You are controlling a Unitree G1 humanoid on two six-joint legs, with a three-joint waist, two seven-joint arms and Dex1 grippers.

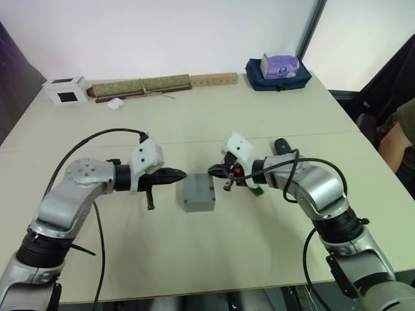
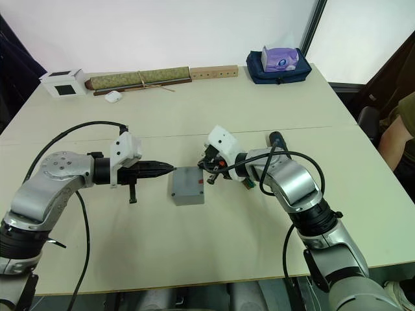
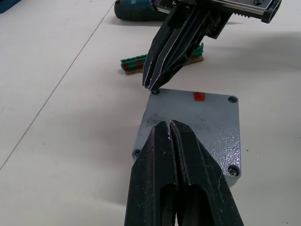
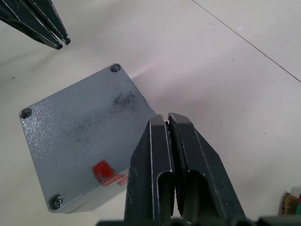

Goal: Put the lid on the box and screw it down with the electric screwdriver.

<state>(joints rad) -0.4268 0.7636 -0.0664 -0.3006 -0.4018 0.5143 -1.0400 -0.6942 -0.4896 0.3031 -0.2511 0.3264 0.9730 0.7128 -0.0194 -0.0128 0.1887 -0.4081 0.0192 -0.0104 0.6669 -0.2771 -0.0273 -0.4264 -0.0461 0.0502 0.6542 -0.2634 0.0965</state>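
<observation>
lidded box (image 1: 198, 193) flanked closely by both closed grippers, bare table (image 1: 214, 253) in front, green connector (image 3: 162, 59) just to the right

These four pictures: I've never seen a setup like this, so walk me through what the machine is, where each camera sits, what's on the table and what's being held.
It is a humanoid robot with two arms, each ending in a gripper of two black fingers. The two wide pictures come from cameras in its head, looking down over its arms. The two close pictures come from cameras on its wrists, looking along the fingers.

On the pale table between the arms sits a grey box with the lid already on top; screws show in its corners, and there is a red mark on it. The left gripper and the right gripper both point at it with fingers shut, holding nothing.

Behind the right arm lies the electric screwdriver, untouched, and a small green connector strip. At the far edge are a white cube, a long bundle, a wooden block and a tissue pack on a blue pouch.
</observation>
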